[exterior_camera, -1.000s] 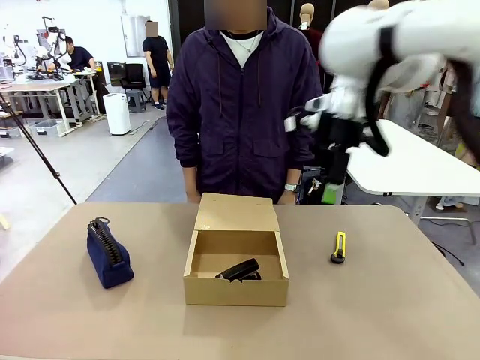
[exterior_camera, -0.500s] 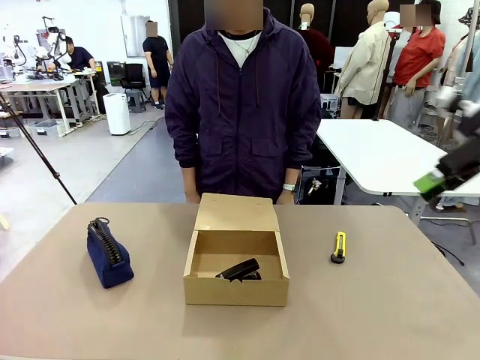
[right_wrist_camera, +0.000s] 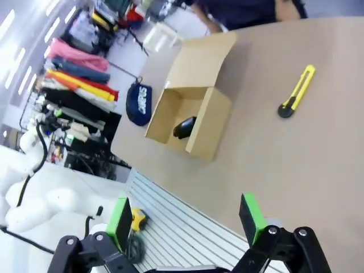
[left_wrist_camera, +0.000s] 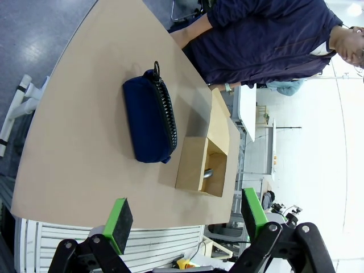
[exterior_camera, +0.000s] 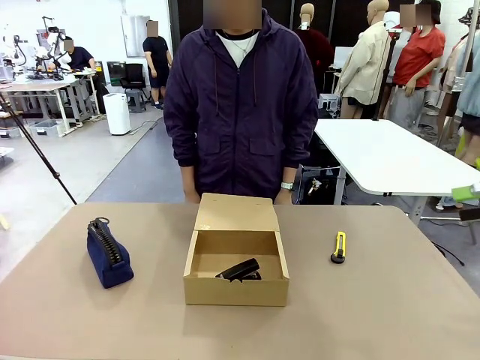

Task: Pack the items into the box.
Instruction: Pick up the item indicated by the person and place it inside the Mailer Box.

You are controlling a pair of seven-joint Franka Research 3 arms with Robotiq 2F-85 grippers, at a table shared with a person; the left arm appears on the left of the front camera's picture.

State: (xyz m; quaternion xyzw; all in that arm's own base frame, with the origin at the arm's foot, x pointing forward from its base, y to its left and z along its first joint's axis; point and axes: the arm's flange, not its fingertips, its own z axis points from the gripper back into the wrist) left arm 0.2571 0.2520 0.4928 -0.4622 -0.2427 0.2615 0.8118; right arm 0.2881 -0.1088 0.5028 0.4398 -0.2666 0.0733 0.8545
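Observation:
The brown cardboard box (exterior_camera: 236, 279) stands mid-table with its flap lid tipped back toward the person. A small black stapler-like tool (exterior_camera: 240, 270) lies inside it. The navy zip pouch (exterior_camera: 109, 253) lies on the table to the box's left, and the yellow-and-black utility knife (exterior_camera: 339, 247) to its right. My left gripper (left_wrist_camera: 185, 219) hangs open and empty high above the table's left end, looking down on the pouch (left_wrist_camera: 149, 119) and box (left_wrist_camera: 205, 165). My right gripper (right_wrist_camera: 186, 219) is open and empty, well above the box (right_wrist_camera: 190, 116) and knife (right_wrist_camera: 297, 91); its green-padded fingertips (exterior_camera: 469, 193) poke in at the right edge.
A person in a dark purple jacket (exterior_camera: 240, 105) stands close behind the box at the far edge, hands low by the lid. Bare tabletop (exterior_camera: 390, 307) lies around the box. A white table (exterior_camera: 382, 154) stands behind on the right.
My right arm has swung from above the table's right-middle out to the picture's right edge. The box, pouch, knife and tool have not moved.

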